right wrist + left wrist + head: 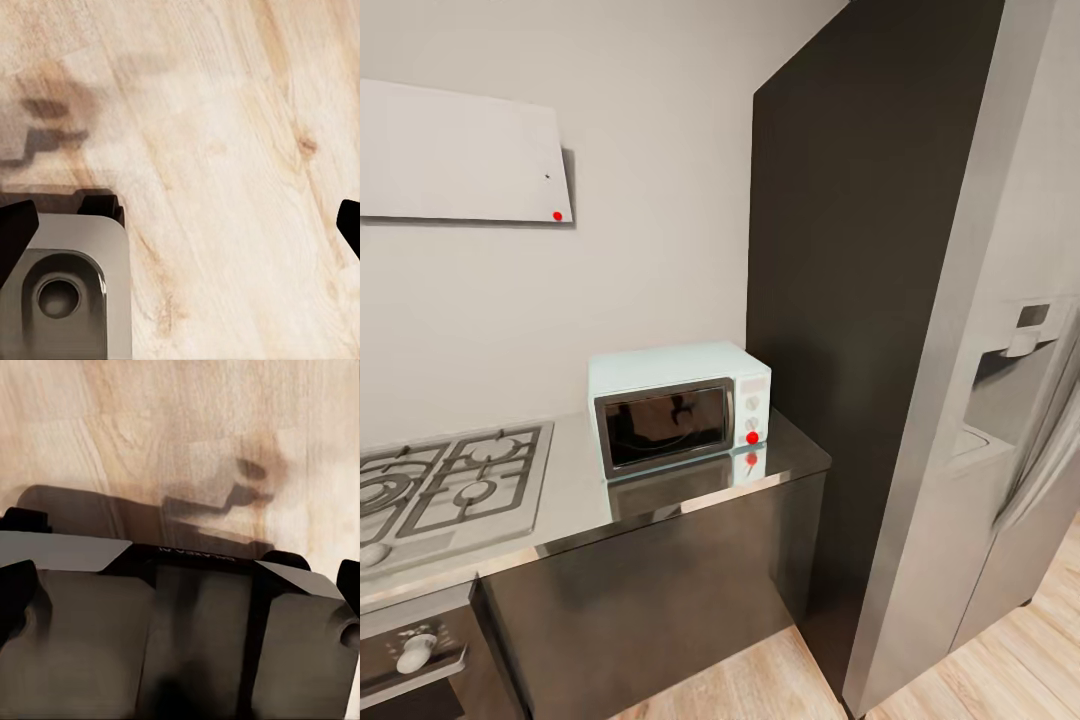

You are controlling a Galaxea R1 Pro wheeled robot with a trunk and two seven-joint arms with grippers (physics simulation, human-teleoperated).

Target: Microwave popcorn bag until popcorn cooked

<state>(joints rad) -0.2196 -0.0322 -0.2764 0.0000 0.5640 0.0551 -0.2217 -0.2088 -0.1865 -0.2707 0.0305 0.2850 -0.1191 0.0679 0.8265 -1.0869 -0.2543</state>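
Observation:
The pale-blue microwave [680, 405] stands on the grey countertop [660, 500] near its right end, its dark glass door shut, with two white knobs and a red dot on its right panel. The popcorn bag is out of view. Both wrist cameras look down at the pale wooden floor [225, 150]. My left gripper [180, 592] is open, its dark fingertips [15, 600] at the picture's edges, over the robot's grey base [195, 645]. My right gripper [180, 229] is open too, above bare floor with nothing between its fingers.
A gas hob [445, 485] is set into the countertop left of the microwave, above an oven with a white knob [415, 650]. A tall dark panel [850, 300] and a grey fridge [1000, 400] rise to the right. A white wall cabinet [460, 150] hangs at upper left.

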